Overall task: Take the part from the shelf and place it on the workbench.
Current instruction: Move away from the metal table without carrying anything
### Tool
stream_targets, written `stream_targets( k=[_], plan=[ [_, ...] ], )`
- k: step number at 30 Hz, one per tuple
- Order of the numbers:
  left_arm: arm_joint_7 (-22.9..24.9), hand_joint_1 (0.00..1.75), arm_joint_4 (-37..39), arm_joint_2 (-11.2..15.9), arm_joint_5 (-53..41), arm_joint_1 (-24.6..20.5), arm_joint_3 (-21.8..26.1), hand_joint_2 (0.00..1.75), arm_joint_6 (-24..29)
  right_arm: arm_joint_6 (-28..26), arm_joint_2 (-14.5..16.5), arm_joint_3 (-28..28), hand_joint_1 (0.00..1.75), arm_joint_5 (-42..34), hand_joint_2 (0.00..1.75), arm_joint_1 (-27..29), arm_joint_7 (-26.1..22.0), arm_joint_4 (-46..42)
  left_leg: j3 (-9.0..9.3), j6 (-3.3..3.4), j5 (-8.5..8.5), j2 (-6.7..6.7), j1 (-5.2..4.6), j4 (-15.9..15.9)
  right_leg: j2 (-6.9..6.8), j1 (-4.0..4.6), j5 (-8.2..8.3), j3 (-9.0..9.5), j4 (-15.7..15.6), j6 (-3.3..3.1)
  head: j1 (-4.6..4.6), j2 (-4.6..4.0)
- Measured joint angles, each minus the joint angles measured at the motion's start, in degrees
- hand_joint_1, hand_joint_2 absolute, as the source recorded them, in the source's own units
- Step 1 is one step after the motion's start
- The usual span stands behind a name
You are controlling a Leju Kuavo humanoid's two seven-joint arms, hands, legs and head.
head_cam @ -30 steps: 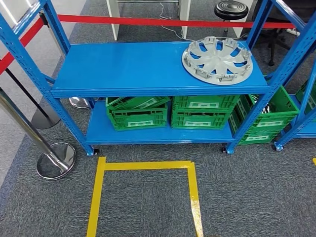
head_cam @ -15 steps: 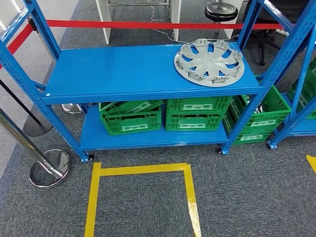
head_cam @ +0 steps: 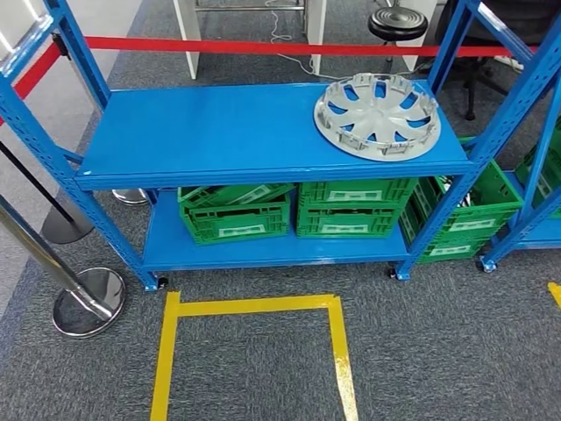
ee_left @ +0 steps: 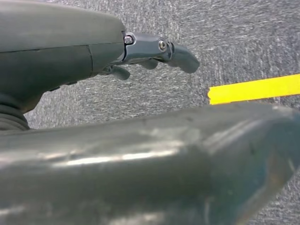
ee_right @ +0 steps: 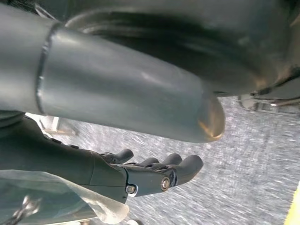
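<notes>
Hubcap [head_cam: 376,115] flat on shelf [head_cam: 218,132], ribs up

One silver wheel cover [head_cam: 376,115] at the top shelf's [head_cam: 218,132] right end, three stacks of green crates [head_cam: 236,213] [head_cam: 351,207] [head_cam: 471,210] below, two chrome stanchion bases [head_cam: 88,300] [head_cam: 131,195], one stool [head_cam: 397,24].

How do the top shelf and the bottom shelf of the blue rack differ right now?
The top shelf carries one silver wheel cover at its right end, and its left part is bare; the bottom shelf holds green crates side by side. The top shelf is lit, the bottom shelf shaded. Both are blue metal.
</notes>
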Motion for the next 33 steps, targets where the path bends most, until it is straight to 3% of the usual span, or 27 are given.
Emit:
stream_targets(
  k=[2, 4, 7, 8, 9, 10, 12, 14, 18, 19, 21, 23, 24, 25, 27, 29, 31, 33],
  plan=[
    [0.01, 0.0, 0.0, -0.01, 0.01, -0.13, 0.0, 0.0, -0.08, 0.0, -0.01, 0.17, 0.0, 0.31, 0.0, 0.0, 0.42, 0.0, 0.22, -0.56, -0.31, 0.05, 0.11, 0.01, 0.14, -0.03, -0.23, 0.32, -0.2, -0.76, -0.15, -0.01],
    [0.07, 0.0, 0.0, -0.01, -0.01, -0.21, 0.0, 0.0, -0.13, -0.02, -0.03, 0.39, 0.0, 0.43, 0.0, -0.01, 1.09, 0.01, -0.71, -1.06, -1.81, 0.03, 0.19, 2.57, 0.1, -0.21, -0.48, 0.83, -0.43, -1.51, -0.32, -0.01],
    [0.14, 0.0, 0.0, -0.05, -0.01, -0.1, -0.01, 0.0, -0.18, 0.11, -0.04, 0.51, 0.0, 0.45, 0.0, -0.15, 1.78, 0.02, -6.67, -1.45, -6.17, -0.02, 0.23, 13.73, 0.06, -0.16, -1.25, 1.68, -0.51, -2.29, -0.52, -0.01],
    [0.15, 0.0, 0.0, -0.07, -0.01, -0.01, -0.02, 0.0, -0.19, 0.21, -0.04, 0.52, 0.0, 0.45, 0.0, -0.15, 1.98, 0.02, -8.5, -1.44, -6.55, -0.02, 0.22, 16.52, 0.15, -0.08, -1.56, 2.05, -0.51, -2.37, -0.52, -0.01],
    [0.15, 0.0, 0.0, -0.07, -0.01, 0.07, -0.02, 0.0, -0.19, 0.31, -0.04, 0.52, 0.0, 0.44, 0.0, -0.12, 2.15, 0.02, -9.44, -1.33, -5.68, -0.03, 0.2, 17.27, 0.28, 0.01, -1.92, 2.52, -0.51, -2.39, -0.54, -0.01],
    [0.15, 0.0, 0.0, -0.05, -0.01, 0.14, -0.02, 0.0, -0.19, 0.39, -0.04, 0.52, 0.0, 0.43, 0.0, -0.09, 2.31, 0.02, -9.27, -1.08, -3.62, -0.04, 0.15, 15.65, 0.43, 0.09, -2.29, 3.1, -0.51, -2.36, -0.53, -0.01],
    [0.15, 0.0, 0.01, 0.07, -0.01, 0.18, -0.02, 0.0, -0.2, 0.5, -0.03, 0.52, 0.0, 0.41, 0.0, -0.09, 2.44, 0.02, -7.06, -0.2, 1.49, -0.13, -0.13, 8.6, 0.62, 0.22, -3.17, 4.13, -0.56, -2.17, -0.51, -0.01],
    [0.15, 0.0, 0.04, 0.17, -0.02, 0.16, -0.03, 0.0, -0.21, 0.57, -0.02, 0.54, 0.0, 0.41, 0.0, -0.2, 2.46, 0.01, -5.23, 0.56, 3.38, -0.21, -0.53, 3.33, 0.71, 0.34, -3.99, 4.51, -0.68, -1.59, -0.5, -0.01],
    [0.13, 0.0, 0.07, 0.11, -0.01, 0.35, -0.04, 0.0, -0.25, 0.71, -0.03, 0.55, 0.0, 0.42, 0.0, -0.29, 2.48, 0.0, -3.86, 1.31, 2.57, -0.4, -0.46, 0.96, 0.57, 0.29, -4.22, 5.36, -0.08, -0.2, -0.39, 0.0],
    [0.12, 0.0, 0.07, 0.12, -0.01, 0.35, -0.04, 0.0, -0.27, 0.75, -0.04, 0.55, 0.0, 0.43, 0.0, -0.34, 2.48, 0.0, -3.27, 1.58, 2.42, -0.44, -0.3, 0.65, 0.55, 0.26, -4.92, 4.61, 1.21, 0.09, -0.26, 0.0],
    [0.11, 0.0, 0.07, 0.16, -0.02, 0.22, -0.04, 0.0, -0.43, 0.8, -0.05, 0.56, 0.0, 0.46, 0.0, -0.49, 2.48, 0.0, -2.41, 1.91, 1.91, -0.45, -0.14, 0.34, 0.53, 0.11, -7.62, 1.04, 7.19, 0.59, 0.11, -0.01],
    [0.1, 0.0, 0.07, 0.14, -0.04, 0.14, -0.04, 0.0, -0.67, 0.88, -0.07, 0.57, 0.0, 0.49, 0.0, -0.46, 2.48, 0.0, -1.71, 1.96, 1.12, -0.43, -0.1, 0.34, 0.51, -0.05, -9.73, -3.91, 14.03, 1.1, 0.29, 0.0],
    [0.1, 0.0, 0.07, 0.11, -0.05, 0.18, -0.04, 0.0, -0.74, 0.92, -0.09, 0.58, 0.0, 0.5, 0.0, -0.36, 2.48, 0.0, -1.16, 1.91, 0.65, -0.43, -0.06, 0.34, 0.49, -0.11, -9.31, -5.42, 15.31, 1.27, 0.33, 0.0],
    [0.1, 0.0, 0.07, 0.09, -0.05, 0.23, -0.04, 0.0, -0.78, 0.95, -0.11, 0.6, 0.0, 0.5, 0.0, -0.23, 2.48, 0.0, -0.42, 1.82, 0.1, -0.45, 0.01, 0.35, 0.46, -0.19, -7.71, -5.95, 14.54, 1.37, 0.37, 0.0],
    [0.1, 0.0, 0.08, 0.07, -0.04, 0.4, -0.04, 0.0, -0.8, 0.97, -0.24, 0.68, 0.0, 0.51, 0.0, -0.02, 2.48, 0.0, 1.23, 1.42, -1.21, -0.49, 0.2, 0.33, 0.2, -0.34, -2.28, -4.49, 8.02, 1.39, 0.43, -0.01],
    [0.1, 0.0, 0.15, 0.09, -0.06, 0.36, -0.05, 0.0, -0.8, 0.97, -0.33, 0.8, 0.0, 0.52, 0.0, -0.02, 2.46, 0.0, 2.2, 0.74, -2.35, -0.48, 0.19, 0.33, -0.15, -0.15, 0.5, -3.08, 2.56, 0.87, 0.38, -0.01],
    [0.09, 0.0, 0.2, 0.08, -0.07, 0.2, -0.06, 0.0, -0.8, 0.99, -0.35, 0.87, 0.0, 0.51, 0.0, -0.07, 2.47, 0.01, 2.6, 0.08, -2.79, -0.4, 0.08, 0.3, -0.19, 0.16, 0.27, -2.66, 1.51, -0.23, 0.28, -0.01],
    [0.07, 0.0, 0.2, 0.07, -0.08, 0.11, -0.07, 0.0, -0.8, 1.02, -0.37, 0.87, 0.0, 0.5, 0.0, 0.06, 2.51, 0.01, 2.16, -0.5, -2.17, -0.34, 0.09, 2.13, -0.08, 0.02, 0.04, -1.48, 1.08, -1.17, 0.17, 0.01]
  ],
)
